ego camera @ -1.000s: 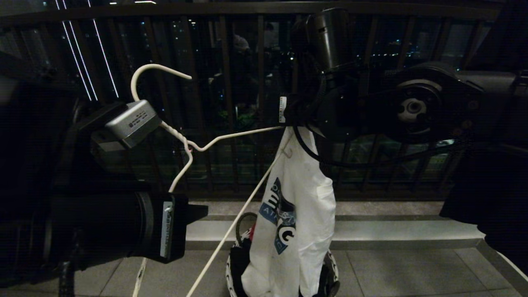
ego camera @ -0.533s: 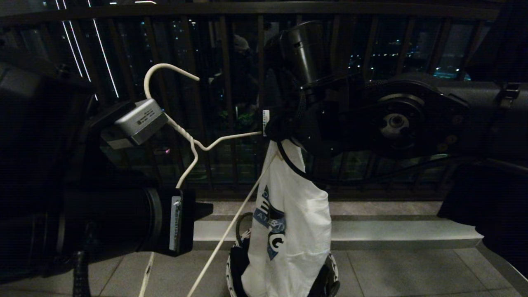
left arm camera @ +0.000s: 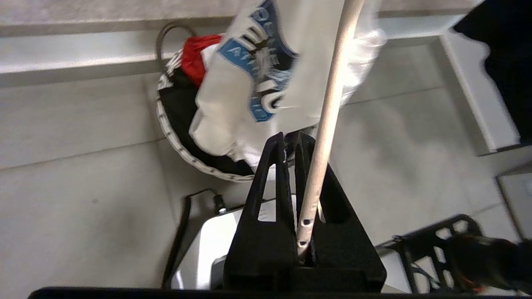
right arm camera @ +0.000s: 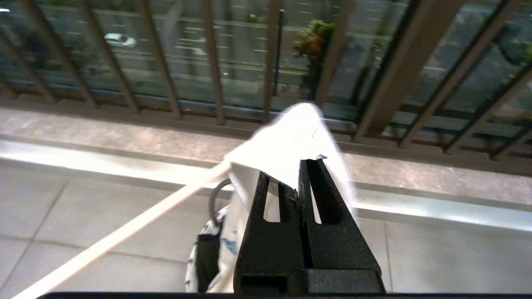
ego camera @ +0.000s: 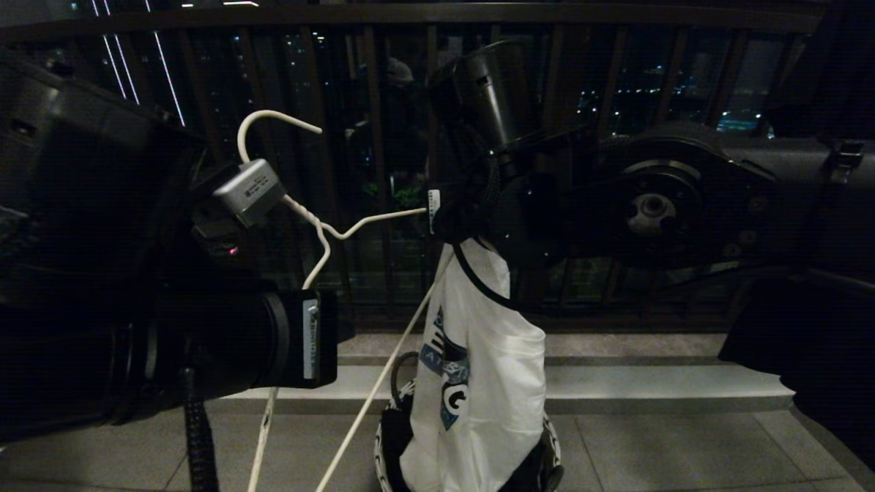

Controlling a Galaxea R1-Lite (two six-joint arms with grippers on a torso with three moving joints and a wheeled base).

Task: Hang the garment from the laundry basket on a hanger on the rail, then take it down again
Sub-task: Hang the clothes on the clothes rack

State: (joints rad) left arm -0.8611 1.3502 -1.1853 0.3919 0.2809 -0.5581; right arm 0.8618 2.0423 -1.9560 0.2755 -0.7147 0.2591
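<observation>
- Night-time balcony: a dark brown balustrade [ego camera: 383, 171] of vertical bars runs across the back, with city lights, a road and greenery beyond it.
- Below the balustrade a pale stone ledge [ego camera: 649, 389] steps down to a floor [ego camera: 670, 451] of large grey tiles with thin joints.
- On the floor just in front of the ledge stands the laundry basket [left arm camera: 174, 137], round, with a black-and-white woven rim; black and red cloth lies inside it.
- The garment [ego camera: 485, 383], a white T-shirt with a blue chest graphic, hangs in a long bunch straight above the basket, its lower end reaching down into it.
- The right gripper [right arm camera: 300, 166] is up in front of the balustrade, directly above the basket, fingers clenched on a peak of the shirt's white fabric.
- The hanger [ego camera: 321, 232], thin white wire with a twisted neck, is tilted in front of the balustrade: its hook curves up toward the top bar, one arm reaches across to the right gripper, and the long bottom wire slants down past the shirt toward the floor.
- The left gripper [left arm camera: 293, 143] sits low, level with the ledge and to the basket's left, its fingers pinched on the hanger's wire.
- A large black garment [ego camera: 806, 342] hangs dark at the balustrade's right end.
</observation>
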